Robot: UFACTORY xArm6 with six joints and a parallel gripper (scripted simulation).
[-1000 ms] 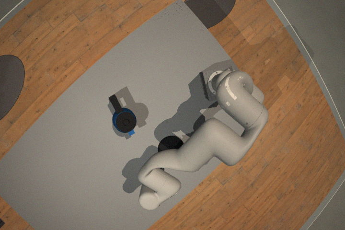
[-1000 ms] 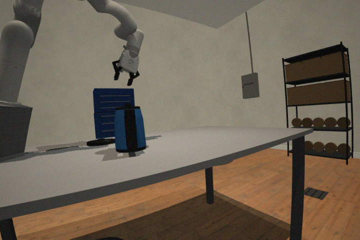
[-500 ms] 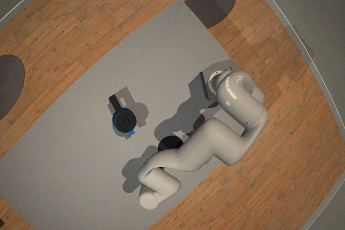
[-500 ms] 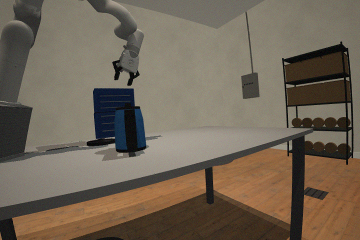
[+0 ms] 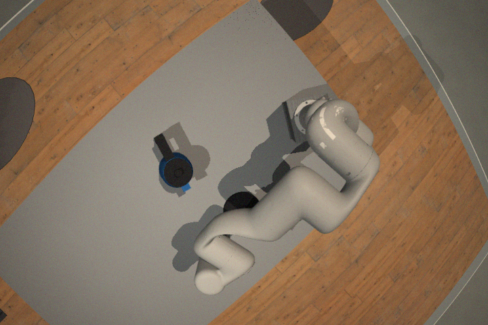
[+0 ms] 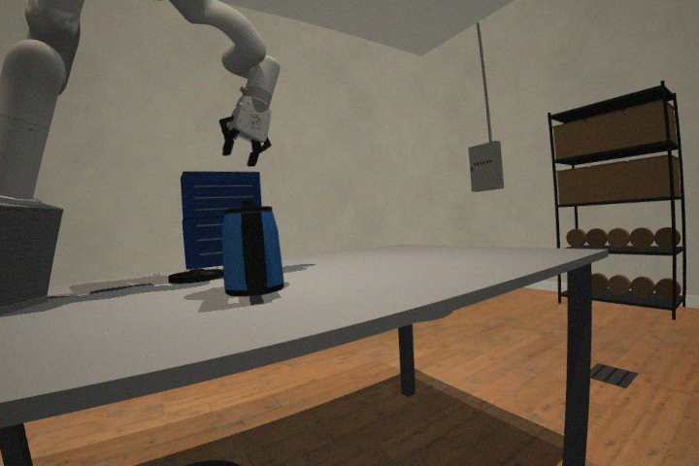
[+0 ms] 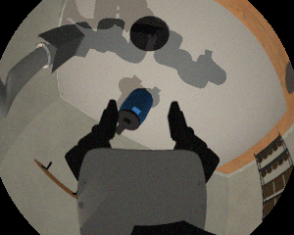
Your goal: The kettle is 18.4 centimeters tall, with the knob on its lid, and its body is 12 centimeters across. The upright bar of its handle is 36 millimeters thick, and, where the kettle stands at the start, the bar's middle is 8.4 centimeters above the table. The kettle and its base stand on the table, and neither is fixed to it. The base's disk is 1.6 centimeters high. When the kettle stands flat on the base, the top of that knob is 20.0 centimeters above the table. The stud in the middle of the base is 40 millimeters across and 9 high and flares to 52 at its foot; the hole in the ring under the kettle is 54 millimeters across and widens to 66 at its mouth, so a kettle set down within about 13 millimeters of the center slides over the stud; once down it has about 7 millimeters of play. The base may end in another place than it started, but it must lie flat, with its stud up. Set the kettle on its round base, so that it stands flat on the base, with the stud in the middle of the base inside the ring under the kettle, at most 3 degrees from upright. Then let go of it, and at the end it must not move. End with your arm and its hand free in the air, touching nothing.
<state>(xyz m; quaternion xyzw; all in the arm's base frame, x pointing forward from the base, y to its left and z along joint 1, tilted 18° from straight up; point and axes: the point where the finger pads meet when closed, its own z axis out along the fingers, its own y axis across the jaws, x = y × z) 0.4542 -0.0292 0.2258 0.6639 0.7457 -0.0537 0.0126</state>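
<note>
The blue kettle with a black lid and a black handle bar stands upright on the grey table. It also shows in the wrist view, small and far below. The round black base lies flat on the table apart from the kettle, partly hidden under the arm; it also shows in the side view and the wrist view. My gripper hangs high above the table, open and empty. In the wrist view its two fingers frame the kettle far below.
The arm's mount block stands at the table's edge near the base. A blue cabinet stands behind the table. A black shelf rack with boxes and rolls stands at the far right.
</note>
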